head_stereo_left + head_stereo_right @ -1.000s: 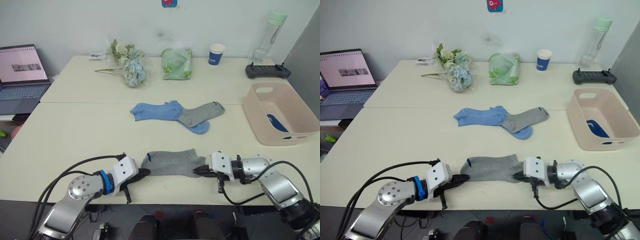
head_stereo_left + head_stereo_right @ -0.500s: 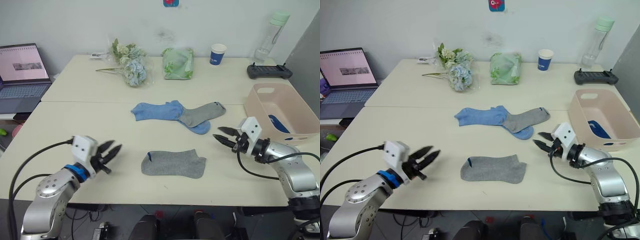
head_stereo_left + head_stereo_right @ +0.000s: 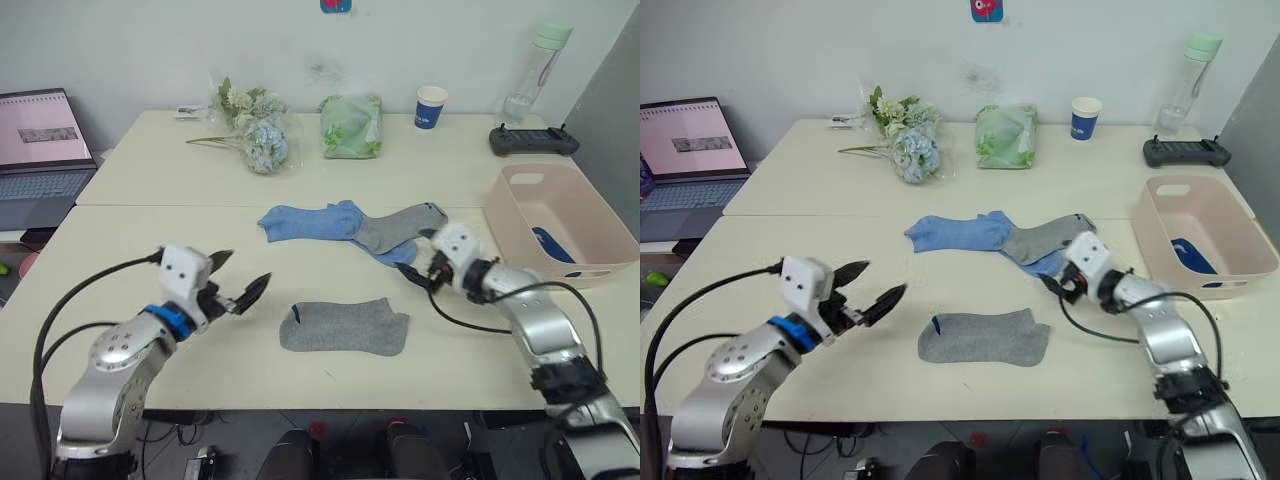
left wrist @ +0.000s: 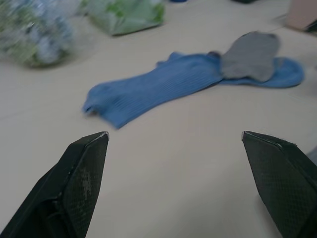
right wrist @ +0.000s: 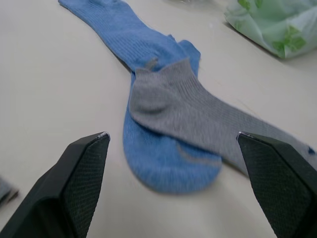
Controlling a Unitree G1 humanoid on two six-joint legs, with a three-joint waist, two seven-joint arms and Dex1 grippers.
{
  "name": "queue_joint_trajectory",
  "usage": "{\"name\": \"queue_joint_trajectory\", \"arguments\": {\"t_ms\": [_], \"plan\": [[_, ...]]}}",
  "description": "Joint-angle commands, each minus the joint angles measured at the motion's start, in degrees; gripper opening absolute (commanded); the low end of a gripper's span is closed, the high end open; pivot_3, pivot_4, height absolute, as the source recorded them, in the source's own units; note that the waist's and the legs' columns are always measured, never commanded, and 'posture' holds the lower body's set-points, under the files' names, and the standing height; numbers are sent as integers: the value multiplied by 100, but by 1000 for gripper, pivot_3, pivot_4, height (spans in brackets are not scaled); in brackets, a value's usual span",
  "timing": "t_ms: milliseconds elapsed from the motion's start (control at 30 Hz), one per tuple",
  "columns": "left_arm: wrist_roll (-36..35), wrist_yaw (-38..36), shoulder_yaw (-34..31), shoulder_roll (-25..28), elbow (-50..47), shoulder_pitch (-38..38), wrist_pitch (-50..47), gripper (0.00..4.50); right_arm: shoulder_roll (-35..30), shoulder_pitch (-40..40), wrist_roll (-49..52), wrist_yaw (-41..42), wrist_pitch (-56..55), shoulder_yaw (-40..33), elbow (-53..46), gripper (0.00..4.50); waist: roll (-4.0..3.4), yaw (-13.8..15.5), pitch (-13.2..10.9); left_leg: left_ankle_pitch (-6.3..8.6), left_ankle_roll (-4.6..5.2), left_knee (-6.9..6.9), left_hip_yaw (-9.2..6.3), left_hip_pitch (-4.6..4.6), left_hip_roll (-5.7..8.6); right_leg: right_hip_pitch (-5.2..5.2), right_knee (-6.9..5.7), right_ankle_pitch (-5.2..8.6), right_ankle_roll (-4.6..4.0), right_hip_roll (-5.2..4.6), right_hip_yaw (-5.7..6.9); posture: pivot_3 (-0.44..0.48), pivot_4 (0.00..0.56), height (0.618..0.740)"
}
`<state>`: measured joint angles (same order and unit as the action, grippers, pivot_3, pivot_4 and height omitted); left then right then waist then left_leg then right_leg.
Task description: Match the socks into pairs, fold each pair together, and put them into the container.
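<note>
One grey sock lies flat and alone near the table's front edge. Farther back, a second grey sock lies across two light blue socks in a small pile. The pink container stands at the right, with something dark blue on its floor. My left gripper hovers open, left of the front grey sock. My right gripper is open too, beside the toe of one light blue sock, its fingers spread wide. The left wrist view looks at the pile's light blue sock.
Along the back of the table are a bunch of flowers, a green bag, a blue paper cup, a water bottle and a black controller. A laptop stands at the far left.
Both grippers let go of the front grey sock's ends, opened and rose. The right one moved back to the sock pile; the left one drew off to the left.
</note>
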<state>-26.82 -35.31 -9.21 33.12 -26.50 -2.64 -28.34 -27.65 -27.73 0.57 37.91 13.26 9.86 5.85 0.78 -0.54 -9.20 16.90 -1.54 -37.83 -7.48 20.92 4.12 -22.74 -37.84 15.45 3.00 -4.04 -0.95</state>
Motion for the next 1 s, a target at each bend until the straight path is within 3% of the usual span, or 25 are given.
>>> {"name": "queue_joint_trajectory", "arguments": {"t_ms": [33,200,500,900,1000], "plan": [[-157,-51,360,61,-439,-386,-317,4476,20,-452,-547,-155,-342,325,486,4413,0,-9,0,0,0,0,1,0,0,-2,0,0,0,0,-1,0,150,740],[-120,204,677,-191,-481,-839,-464,4476,70,-1000,-902,-174,-824,507,1321,4413,1,-15,0,-1,-1,-1,4,4,5,-11,-3,0,0,2,-4,0,150,740],[-83,350,861,-377,-635,-609,-518,4476,88,-1694,-1307,-193,-1538,608,2454,4413,1,-106,-1,-1,-1,1,12,8,2,-28,-14,0,-1,1,-14,0,150,740],[-120,354,798,-298,-660,-658,-565,4476,170,-1749,-1521,58,-2242,727,2703,4413,1,-112,0,-1,-1,-1,20,17,2,-40,-16,0,-1,1,-21,0,150,740],[-109,348,802,-299,-644,-686,-572,4500,282,-1810,-1501,-5,-2240,675,2823,3885,1,-112,0,-1,-1,-1,20,17,2,-40,-16,-1,-1,2,-21,0,150,740]]}}
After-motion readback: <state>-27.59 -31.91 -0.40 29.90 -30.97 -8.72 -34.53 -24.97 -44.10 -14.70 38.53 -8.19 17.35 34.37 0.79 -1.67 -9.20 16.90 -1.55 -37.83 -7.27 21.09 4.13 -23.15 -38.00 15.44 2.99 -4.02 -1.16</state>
